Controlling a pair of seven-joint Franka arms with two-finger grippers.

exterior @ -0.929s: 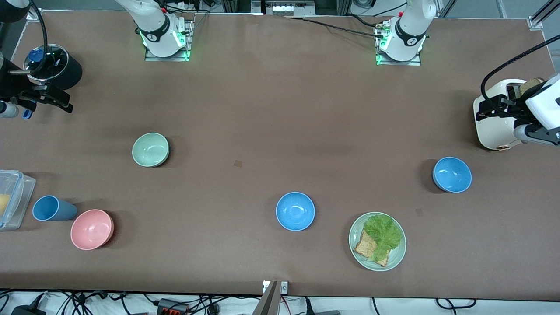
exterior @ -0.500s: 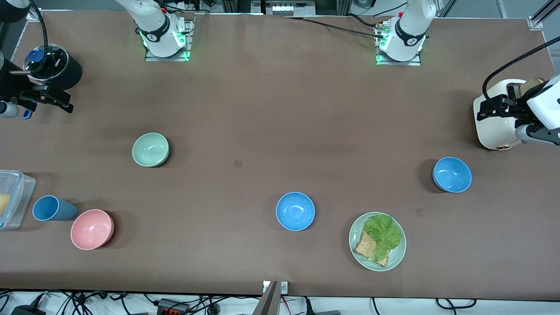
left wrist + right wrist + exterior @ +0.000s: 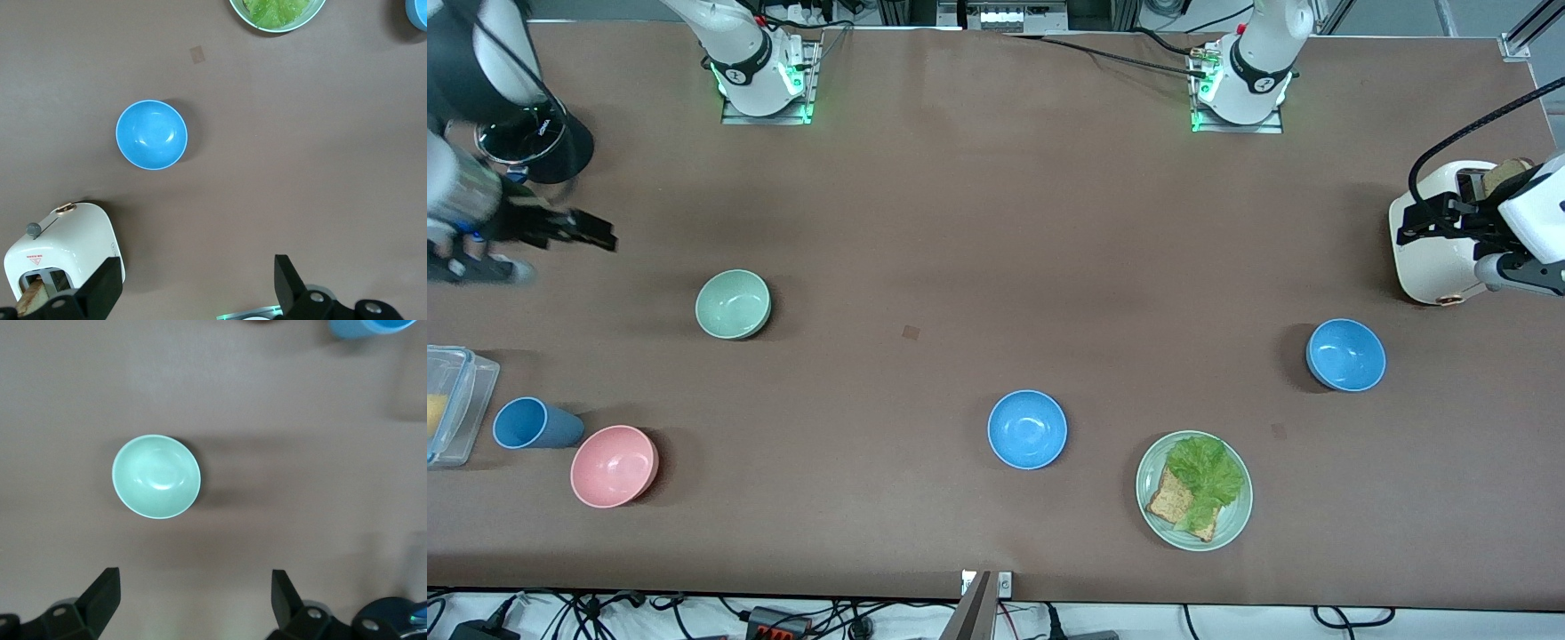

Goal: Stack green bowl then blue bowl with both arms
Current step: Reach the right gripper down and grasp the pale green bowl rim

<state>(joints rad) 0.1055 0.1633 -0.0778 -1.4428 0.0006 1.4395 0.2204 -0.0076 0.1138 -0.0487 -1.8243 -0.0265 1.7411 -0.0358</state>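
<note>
The right gripper (image 3: 591, 236) hangs in the air, fingers spread wide and empty, at the right arm's end of the table. The green bowl (image 3: 733, 304) sits on the table (image 3: 978, 222) near it, untouched (upright, glossy inside showing).

The left gripper (image 3: 1423, 222), also spread wide and empty, is up over a white toaster (image 3: 1436, 258) at the left arm's end. One blue bowl (image 3: 1346, 355) rests near it, nearer the front camera; a second blue bowl (image 3: 1027, 429) lies well apart, mid-table.
</note>
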